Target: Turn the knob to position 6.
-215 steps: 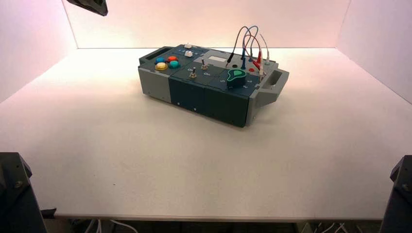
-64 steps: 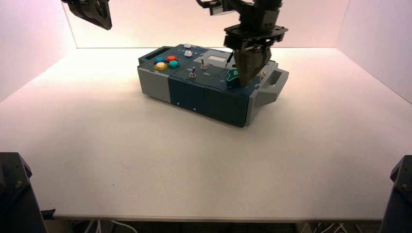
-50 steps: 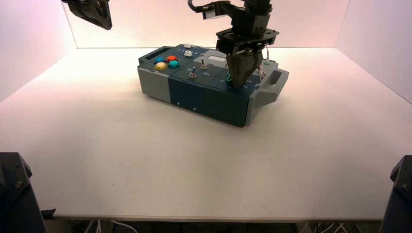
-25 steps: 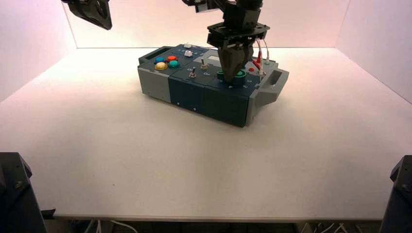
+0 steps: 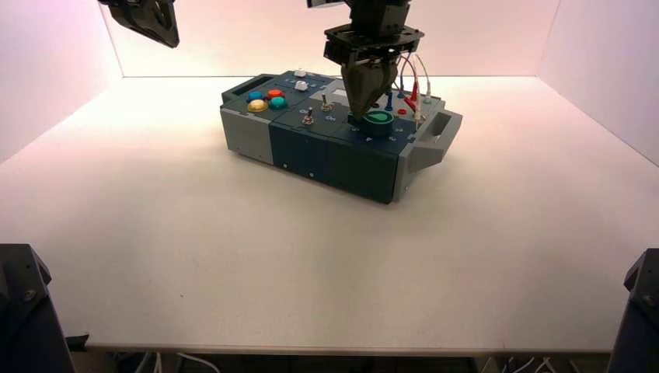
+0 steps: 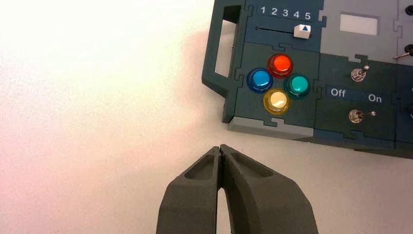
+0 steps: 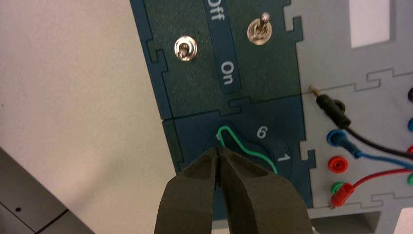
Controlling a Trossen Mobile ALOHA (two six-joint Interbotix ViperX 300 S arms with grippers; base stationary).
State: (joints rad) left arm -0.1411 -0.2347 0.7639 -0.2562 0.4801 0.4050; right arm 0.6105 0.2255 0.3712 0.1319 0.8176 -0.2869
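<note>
Your right gripper [image 5: 364, 109] hangs over the box [image 5: 311, 148], fingers pressed together, tips at the knob [image 5: 378, 122] on the box's right near section. Your left gripper [image 6: 221, 148], also pinched closed, sits parked high at far left above the counter [image 5: 233, 249].

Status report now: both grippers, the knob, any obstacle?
Right gripper shut, tips at knob. Left gripper shut, parked off the box. Nothing in the way.
</note>
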